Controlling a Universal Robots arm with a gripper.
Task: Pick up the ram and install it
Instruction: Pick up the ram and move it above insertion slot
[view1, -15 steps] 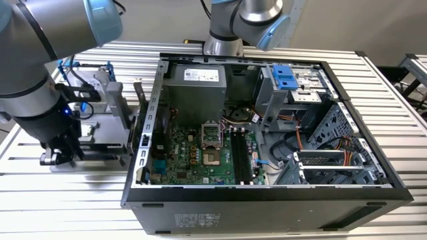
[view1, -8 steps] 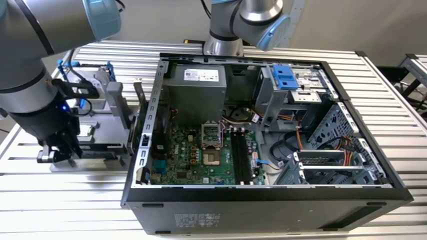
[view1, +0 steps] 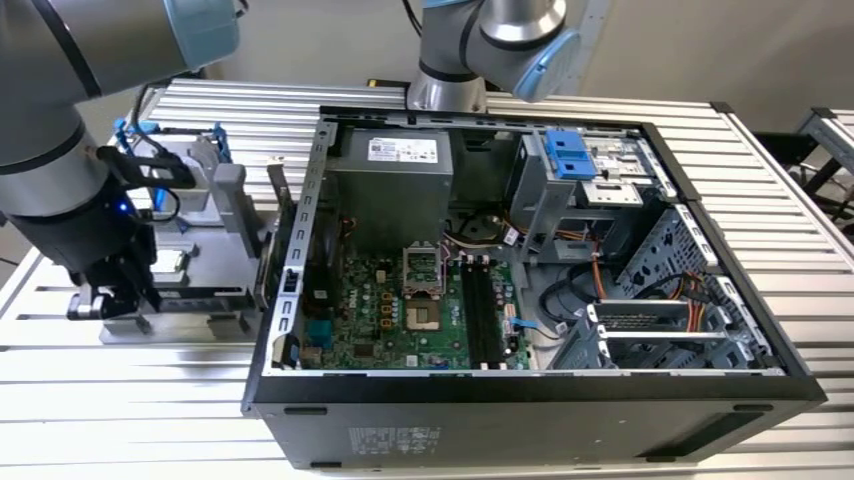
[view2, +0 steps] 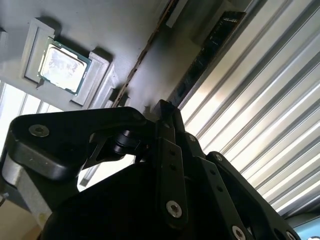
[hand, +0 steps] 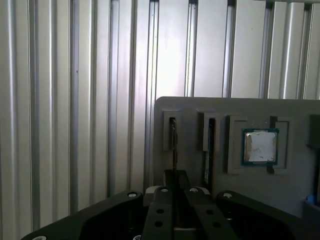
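Note:
Two thin sticks stand on edge in slots of a grey holder (hand: 240, 107). The ram (hand: 172, 142), dark with black chips (view2: 215, 50), is the one farther from the square silver processor chip (hand: 260, 146). My gripper (hand: 174, 176) sits low over the holder, lined up with this ram, and its fingers (view2: 170, 145) are drawn close together on the stick's near part, which they hide. The other stick (hand: 207, 150) stands free beside it. In the exterior view the gripper (view1: 114, 298) is down at the holder (view1: 200, 250), to the left of the computer case.
The open computer case (view1: 534, 390) lies on the ribbed metal table (view1: 747, 130), its motherboard (view1: 400, 310) showing long black memory slots (view1: 483, 310) beside the processor socket (view1: 424, 268). A power supply (view1: 394, 185) and a blue-tabbed drive cage (view1: 574, 160) stand at the case's back.

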